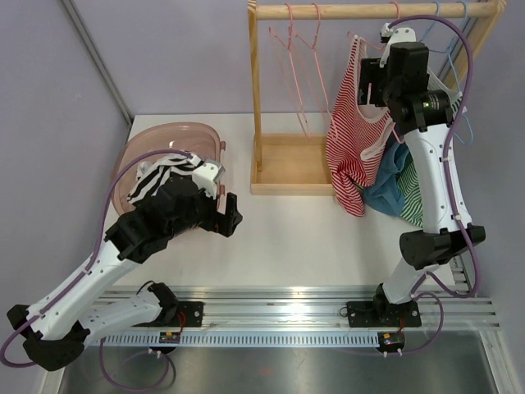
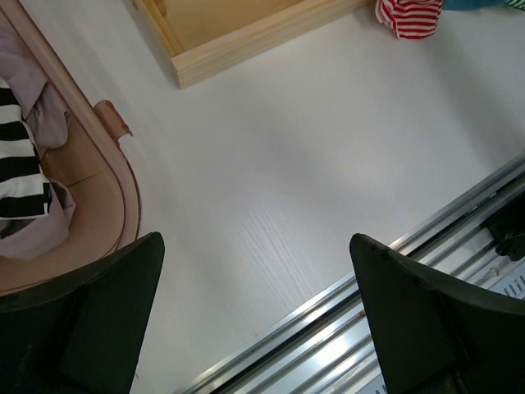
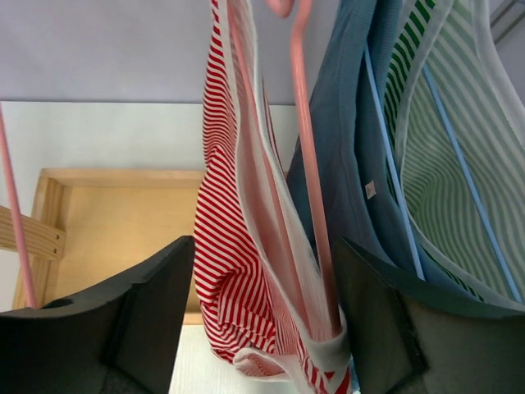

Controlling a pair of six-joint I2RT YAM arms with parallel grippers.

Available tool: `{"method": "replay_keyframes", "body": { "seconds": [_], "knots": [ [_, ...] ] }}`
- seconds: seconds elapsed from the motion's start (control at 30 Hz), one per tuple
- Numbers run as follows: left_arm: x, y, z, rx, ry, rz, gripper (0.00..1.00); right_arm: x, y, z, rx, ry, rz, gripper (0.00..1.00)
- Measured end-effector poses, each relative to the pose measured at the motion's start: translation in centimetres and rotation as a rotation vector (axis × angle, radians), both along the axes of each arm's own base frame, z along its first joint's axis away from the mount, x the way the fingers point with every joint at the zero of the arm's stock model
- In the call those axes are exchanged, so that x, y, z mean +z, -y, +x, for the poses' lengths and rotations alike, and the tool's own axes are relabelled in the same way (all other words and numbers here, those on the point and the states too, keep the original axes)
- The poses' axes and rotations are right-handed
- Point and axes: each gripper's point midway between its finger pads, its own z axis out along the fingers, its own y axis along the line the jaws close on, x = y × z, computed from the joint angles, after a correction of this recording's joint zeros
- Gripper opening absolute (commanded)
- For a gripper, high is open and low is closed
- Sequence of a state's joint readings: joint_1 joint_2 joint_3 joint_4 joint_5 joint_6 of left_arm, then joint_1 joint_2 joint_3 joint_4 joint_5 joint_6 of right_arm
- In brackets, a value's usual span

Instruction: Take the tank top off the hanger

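A red-and-white striped tank top (image 1: 349, 144) hangs on a pink hanger (image 3: 310, 189) from the wooden rack's rail (image 1: 328, 10). My right gripper (image 1: 371, 82) is raised beside the top's shoulder. In the right wrist view its open fingers (image 3: 148, 312) stand on either side of the striped top (image 3: 230, 246) and the hanger's arm, not pinching them. My left gripper (image 1: 232, 215) is open and empty high over the white table (image 2: 271, 180), next to the pink basket (image 1: 148, 144).
A blue top (image 1: 392, 176) and a green striped top (image 1: 414, 197) hang behind the red one on blue hangers. Empty pink hangers (image 1: 299, 57) hang at the rail's left. The rack's wooden base tray (image 1: 287, 168) sits below. The basket holds a black-and-white striped garment (image 1: 160, 176).
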State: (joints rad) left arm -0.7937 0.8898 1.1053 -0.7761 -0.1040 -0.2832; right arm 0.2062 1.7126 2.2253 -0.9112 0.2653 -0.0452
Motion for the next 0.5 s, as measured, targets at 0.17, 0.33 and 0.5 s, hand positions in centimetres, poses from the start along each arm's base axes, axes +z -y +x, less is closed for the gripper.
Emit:
{"method": "replay_keyframes", "body": {
  "seconds": [0.17, 0.33, 0.5],
  "knots": [
    [-1.4, -0.3, -0.2, 0.002, -0.02, 0.022, 0.99, 0.9, -0.3, 0.8, 0.032, 0.023, -0.012, 0.64],
    [-1.8, -0.2, -0.2, 0.001, -0.025, 0.026, 0.99, 1.8, -0.6, 2.2, 0.045, 0.052, -0.021, 0.47],
    [-1.9, -0.2, -0.2, -0.001, -0.024, 0.029, 0.99, 1.3, -1.2, 3.0, 0.075, 0.041, -0.014, 0.24]
  ]
}}
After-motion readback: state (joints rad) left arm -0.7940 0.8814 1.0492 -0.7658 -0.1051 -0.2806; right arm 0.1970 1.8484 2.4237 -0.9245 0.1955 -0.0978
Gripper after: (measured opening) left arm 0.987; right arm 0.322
